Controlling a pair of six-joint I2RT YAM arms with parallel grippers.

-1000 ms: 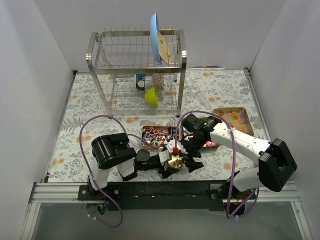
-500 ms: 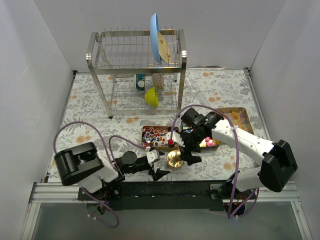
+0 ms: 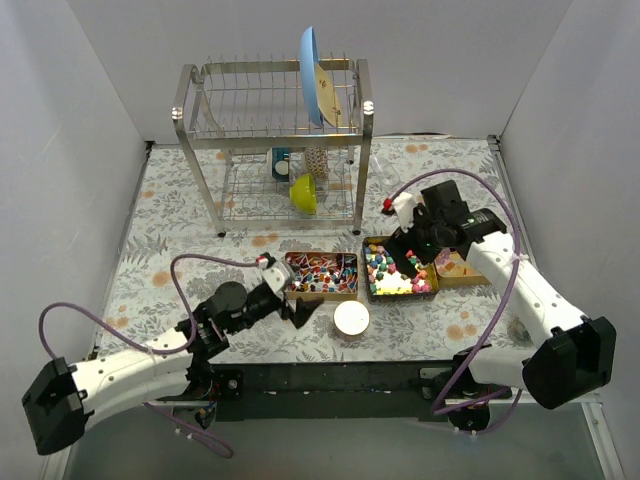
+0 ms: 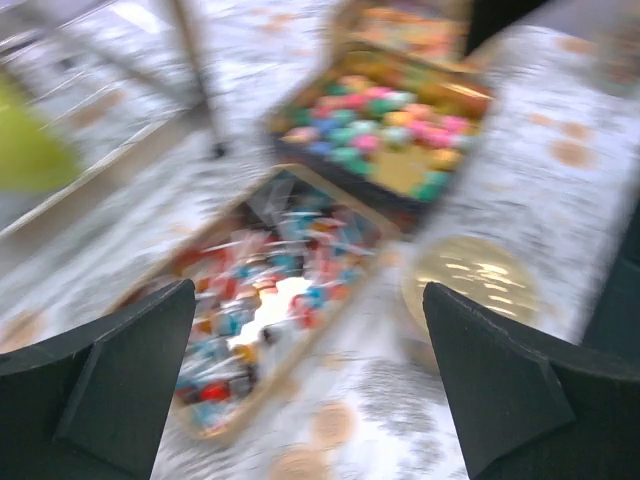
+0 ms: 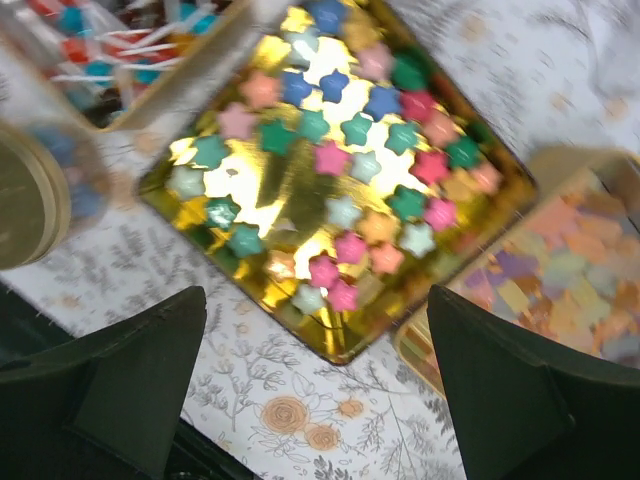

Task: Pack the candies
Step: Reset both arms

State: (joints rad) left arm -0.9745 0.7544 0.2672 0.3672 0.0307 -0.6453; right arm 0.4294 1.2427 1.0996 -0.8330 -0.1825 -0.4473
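Figure: both pincers apart, empty.
Your left gripper (image 4: 308, 292) and right gripper (image 5: 315, 300) touch nothing; three tins (image 5: 345, 352) of candies (image 5: 330, 158), one lid (image 3: 351, 318).

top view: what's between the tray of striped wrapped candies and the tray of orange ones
The gold tray of pastel candies lies between them, the three trays in a row. The top view shows it.

Bright, even light; left wrist view badly motion-blurred; the gold tray (image 5: 285, 205) glares, perhaps overexposed.
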